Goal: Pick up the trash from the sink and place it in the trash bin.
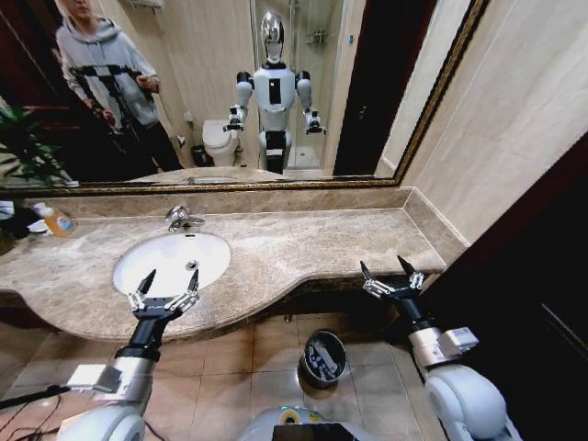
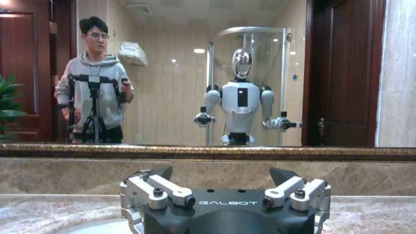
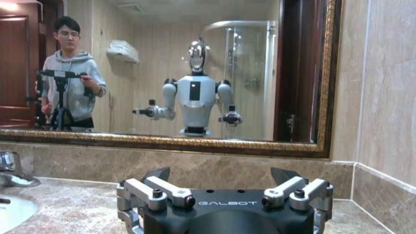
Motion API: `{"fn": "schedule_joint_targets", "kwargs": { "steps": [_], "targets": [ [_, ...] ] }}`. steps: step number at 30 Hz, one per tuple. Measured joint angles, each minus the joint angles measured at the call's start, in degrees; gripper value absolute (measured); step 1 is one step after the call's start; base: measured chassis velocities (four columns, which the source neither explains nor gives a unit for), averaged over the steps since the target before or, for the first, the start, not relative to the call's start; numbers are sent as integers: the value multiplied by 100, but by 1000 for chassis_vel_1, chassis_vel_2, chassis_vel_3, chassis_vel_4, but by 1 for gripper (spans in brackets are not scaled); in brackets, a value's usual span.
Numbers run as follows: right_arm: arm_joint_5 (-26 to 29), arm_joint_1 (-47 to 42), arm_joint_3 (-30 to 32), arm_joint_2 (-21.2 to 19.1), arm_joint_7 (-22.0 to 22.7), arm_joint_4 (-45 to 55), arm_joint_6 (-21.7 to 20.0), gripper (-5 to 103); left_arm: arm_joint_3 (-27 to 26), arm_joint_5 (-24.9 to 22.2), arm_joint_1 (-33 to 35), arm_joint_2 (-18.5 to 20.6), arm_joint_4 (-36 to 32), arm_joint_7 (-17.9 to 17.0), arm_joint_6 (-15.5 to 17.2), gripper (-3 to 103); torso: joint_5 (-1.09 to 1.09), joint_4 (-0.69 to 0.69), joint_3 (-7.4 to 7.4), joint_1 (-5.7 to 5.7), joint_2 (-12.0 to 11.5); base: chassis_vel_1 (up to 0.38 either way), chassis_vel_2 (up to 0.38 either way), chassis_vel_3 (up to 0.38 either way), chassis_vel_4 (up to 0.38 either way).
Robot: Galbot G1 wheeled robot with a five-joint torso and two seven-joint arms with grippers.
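White sink (image 1: 216, 253) lies under my spread left gripper (image 1: 163, 287); my right gripper (image 1: 392, 274), jaws spread, hovers at the countertop's front edge.

Trash bin (image 1: 323, 356) contents indistinct

head high, wrists low, shared mirror (image 1: 230, 92)

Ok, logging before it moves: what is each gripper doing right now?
Left gripper: open, holding nothing, at the front rim of the sink.
Right gripper: open, holding nothing, at the countertop's front edge.
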Motion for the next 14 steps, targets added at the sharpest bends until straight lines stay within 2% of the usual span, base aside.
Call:
{"fn": "schedule_joint_targets", "kwargs": {
  "steps": [14],
  "targets": [
    [-2, -2, -4, 3, 5, -8, 0, 100, 0, 0, 0, 0, 0, 0, 0, 100, 0, 0, 0, 0, 0, 0, 0, 0, 0]
  ]
}}
